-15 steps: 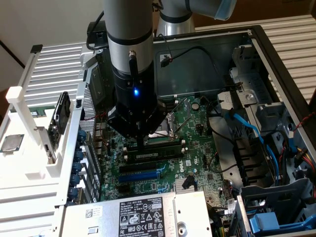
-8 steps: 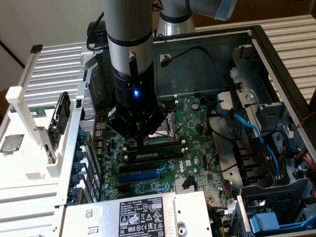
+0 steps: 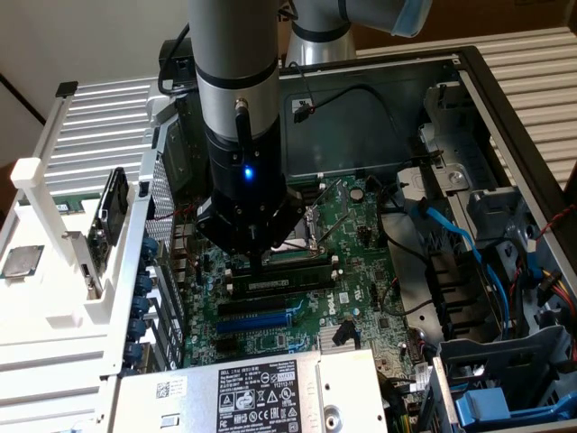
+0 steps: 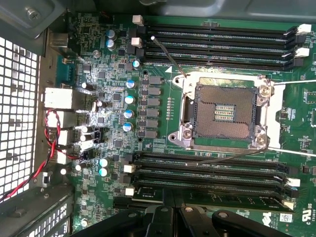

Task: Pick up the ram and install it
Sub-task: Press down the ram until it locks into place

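1 ram (image 3: 279, 282) flat in slot | jaws closed just above it, contact hidden | motherboard (image 4: 113, 98)

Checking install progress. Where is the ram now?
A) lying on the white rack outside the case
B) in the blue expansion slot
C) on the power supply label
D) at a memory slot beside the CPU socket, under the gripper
D: the ram stands along a slot just below the CPU socket, with the gripper right at it.
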Motion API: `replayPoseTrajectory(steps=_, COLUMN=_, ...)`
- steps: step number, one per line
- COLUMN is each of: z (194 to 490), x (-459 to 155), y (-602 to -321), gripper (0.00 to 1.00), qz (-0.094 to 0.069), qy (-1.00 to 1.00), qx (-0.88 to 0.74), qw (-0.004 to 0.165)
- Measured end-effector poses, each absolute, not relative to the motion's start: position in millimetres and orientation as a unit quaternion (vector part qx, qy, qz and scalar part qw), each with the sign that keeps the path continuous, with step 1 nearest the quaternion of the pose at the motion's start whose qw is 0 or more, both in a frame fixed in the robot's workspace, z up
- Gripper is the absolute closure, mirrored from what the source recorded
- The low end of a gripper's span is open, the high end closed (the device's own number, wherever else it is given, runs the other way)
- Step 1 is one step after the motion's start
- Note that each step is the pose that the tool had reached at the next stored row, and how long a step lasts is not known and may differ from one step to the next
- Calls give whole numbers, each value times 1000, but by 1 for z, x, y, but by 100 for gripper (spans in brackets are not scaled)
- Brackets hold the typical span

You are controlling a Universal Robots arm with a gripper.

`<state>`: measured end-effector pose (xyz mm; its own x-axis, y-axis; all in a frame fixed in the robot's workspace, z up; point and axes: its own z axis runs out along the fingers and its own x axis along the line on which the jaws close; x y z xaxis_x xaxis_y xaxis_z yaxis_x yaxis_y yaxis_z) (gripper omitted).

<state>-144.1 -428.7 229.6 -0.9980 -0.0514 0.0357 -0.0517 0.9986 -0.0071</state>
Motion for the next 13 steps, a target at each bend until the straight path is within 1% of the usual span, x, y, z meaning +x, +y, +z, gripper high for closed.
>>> replayPoseTrajectory(steps=13, z=228, x=-144, y=-429, gripper=90, qz=4, qy=-1000, qx=26, qw=18)
